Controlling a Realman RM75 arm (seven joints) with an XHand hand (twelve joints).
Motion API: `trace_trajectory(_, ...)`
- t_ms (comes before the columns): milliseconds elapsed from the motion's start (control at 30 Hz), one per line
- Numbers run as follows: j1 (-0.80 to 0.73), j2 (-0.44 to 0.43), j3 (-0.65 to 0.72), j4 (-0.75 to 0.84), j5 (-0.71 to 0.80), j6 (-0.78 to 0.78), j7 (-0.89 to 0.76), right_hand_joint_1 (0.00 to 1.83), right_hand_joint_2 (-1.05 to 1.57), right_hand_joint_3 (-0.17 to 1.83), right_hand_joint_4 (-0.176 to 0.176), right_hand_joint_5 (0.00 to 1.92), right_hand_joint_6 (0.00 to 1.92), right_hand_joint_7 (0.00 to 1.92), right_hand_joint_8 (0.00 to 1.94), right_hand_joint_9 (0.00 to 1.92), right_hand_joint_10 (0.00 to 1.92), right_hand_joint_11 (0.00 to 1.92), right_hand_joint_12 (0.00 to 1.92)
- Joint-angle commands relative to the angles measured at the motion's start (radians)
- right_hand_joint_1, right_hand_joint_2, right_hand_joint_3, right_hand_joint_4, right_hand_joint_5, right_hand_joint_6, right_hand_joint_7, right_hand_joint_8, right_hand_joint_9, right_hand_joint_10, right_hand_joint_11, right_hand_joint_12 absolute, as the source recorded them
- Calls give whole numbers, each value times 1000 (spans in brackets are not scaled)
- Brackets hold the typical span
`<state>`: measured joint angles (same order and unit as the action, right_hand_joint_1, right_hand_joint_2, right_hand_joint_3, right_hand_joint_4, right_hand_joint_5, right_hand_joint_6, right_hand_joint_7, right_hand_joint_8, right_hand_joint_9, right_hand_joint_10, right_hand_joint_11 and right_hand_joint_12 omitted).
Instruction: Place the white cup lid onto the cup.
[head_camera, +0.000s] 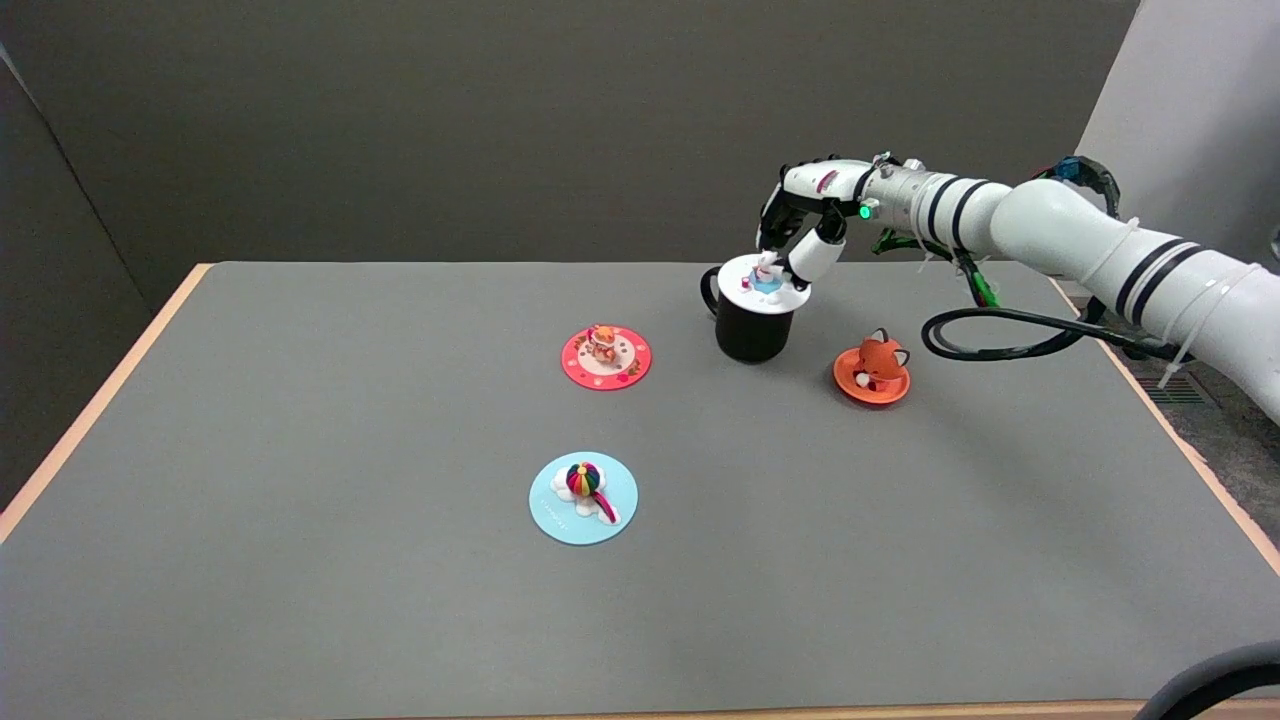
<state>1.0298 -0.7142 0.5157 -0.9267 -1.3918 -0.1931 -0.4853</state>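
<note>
right hand (800, 235) pinches the small figure atop the white cup lid (764, 284). lid sits on the black mug (750, 325), just right of table (300, 600) centre, toward the back. orange fox lid (872, 372) just right.

Single head view, high, near side, facing across table (300, 600)

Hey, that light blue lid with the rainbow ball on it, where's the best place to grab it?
Probably by the raised rainbow ball figure in the middle of the blue lid, coming straight down from above. The disc lies flat on the table, so its thin edge offers little to pinch, while the knob stands up clear of it.
</note>
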Motion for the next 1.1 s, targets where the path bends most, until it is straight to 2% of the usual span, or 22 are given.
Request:
trace_trajectory(33,-2,2,7,-10,2,5,-1,825,429,941,-44,667,203,769,198,675,217,441,311)
trace_trajectory(267,2,3,18,-10,-5,8,-7,776,348,931,-63,516,173,724,191,641,220,422,340)
trace_trajectory(600,-36,32,92,-26,-7,110,-1,726,320,905,-60,506,176,695,186,621,216,415,352)
trace_trajectory(767,-145,88,240,-98,-6,193,0,712,319,902,-60,516,179,690,184,620,215,420,361)
trace_trajectory(900,-292,139,410,-193,2,255,-5,709,322,899,-61,528,182,692,184,626,216,422,363)
trace_trajectory(1033,-497,168,622,-300,-5,274,-12,708,322,898,-61,531,182,692,184,628,217,423,365)
trace_trajectory(1100,-611,173,731,-340,3,307,-12,704,348,866,-76,559,191,703,195,650,224,451,376)
